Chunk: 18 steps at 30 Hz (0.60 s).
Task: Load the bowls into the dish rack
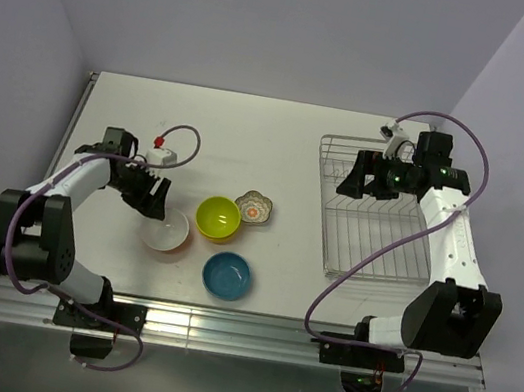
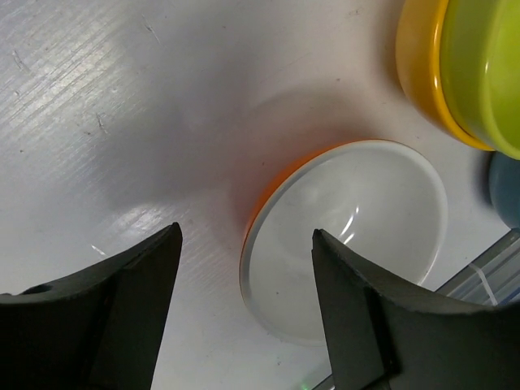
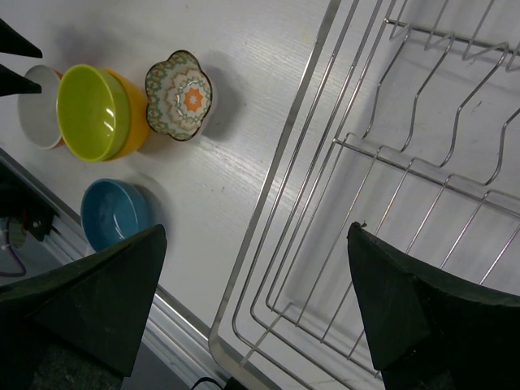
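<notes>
Three lilac walls (image 1: 273,15) enclose the white table (image 1: 251,143) bearing bowls (image 1: 218,218) and dish rack (image 1: 356,238).

Left arm (image 1: 72,178) folded at the elbow, forearm reaching right; left gripper (image 1: 151,203) angled down, fingers (image 2: 122,317) apart, nothing pinched. Right arm (image 1: 447,239) stretched forward; right gripper (image 1: 364,184) pointing left, fingers (image 3: 431,317) spread wide, empty.
</notes>
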### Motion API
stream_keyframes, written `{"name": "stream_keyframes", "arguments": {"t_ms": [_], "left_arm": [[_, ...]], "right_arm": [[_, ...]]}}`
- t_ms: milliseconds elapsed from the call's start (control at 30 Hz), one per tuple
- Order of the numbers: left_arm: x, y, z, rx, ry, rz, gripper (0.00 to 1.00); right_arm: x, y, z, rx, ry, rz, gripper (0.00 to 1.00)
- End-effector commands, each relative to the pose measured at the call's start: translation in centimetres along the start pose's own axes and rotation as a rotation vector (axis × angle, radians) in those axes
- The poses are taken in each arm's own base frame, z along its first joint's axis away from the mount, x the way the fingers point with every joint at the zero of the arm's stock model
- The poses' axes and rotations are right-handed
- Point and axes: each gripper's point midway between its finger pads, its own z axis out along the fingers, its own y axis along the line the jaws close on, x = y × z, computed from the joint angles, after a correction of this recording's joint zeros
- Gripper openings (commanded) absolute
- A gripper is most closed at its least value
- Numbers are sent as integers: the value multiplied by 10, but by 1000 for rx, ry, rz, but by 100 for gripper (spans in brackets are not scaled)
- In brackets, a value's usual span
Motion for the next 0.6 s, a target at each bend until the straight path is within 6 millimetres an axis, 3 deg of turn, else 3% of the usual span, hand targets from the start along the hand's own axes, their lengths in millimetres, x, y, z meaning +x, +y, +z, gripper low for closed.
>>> {"name": "stream_keyframes", "arguments": {"t_ms": [0, 500, 567], "left_arm": [[-2, 2, 3, -19, -12, 20, 69], [11, 12, 17, -29, 49, -11, 45], [13, 11, 18, -24, 59, -11, 32]], "right_arm": [[-21, 4, -4, -3, -50, -51, 99], [-38, 4, -11, 18, -67, -76, 100], [-41, 5, -14, 27, -74, -76, 100]]}}
